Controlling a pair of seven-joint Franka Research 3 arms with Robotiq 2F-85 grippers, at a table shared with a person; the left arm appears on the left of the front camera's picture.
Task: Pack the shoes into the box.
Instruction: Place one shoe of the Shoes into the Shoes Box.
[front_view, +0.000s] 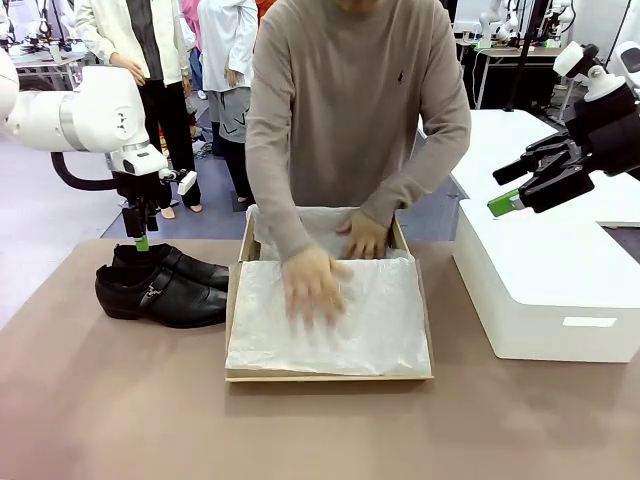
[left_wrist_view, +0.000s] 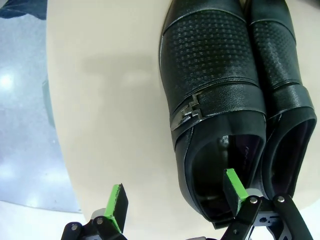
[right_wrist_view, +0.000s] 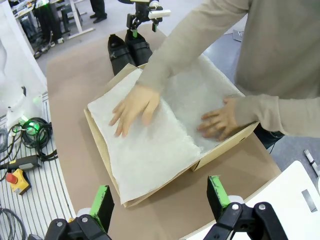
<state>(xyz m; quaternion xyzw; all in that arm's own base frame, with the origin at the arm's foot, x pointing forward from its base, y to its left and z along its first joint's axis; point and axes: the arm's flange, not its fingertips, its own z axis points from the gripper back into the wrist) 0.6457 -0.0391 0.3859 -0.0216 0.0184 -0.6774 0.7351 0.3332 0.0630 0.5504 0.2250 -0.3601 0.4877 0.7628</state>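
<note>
The left gripper (front_view: 141, 238) hangs spread wide over the heel end of the shoes (front_view: 165, 285), one green pad (left_wrist_view: 234, 186) above a shoe's opening. The glossy black pair, dimple-textured with metal buckles, lies just left of the tan cardboard box (front_view: 233, 310), where a person's hands (front_view: 312, 285) press crinkled white tissue paper (front_view: 370, 330). The right gripper (front_view: 508, 190), also wide, hovers well apart.

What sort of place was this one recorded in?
Probably a robotics lab or demo floor: a yellow emergency-stop box with red button, coiled black cables beside the brown table, and standing onlookers behind.
</note>
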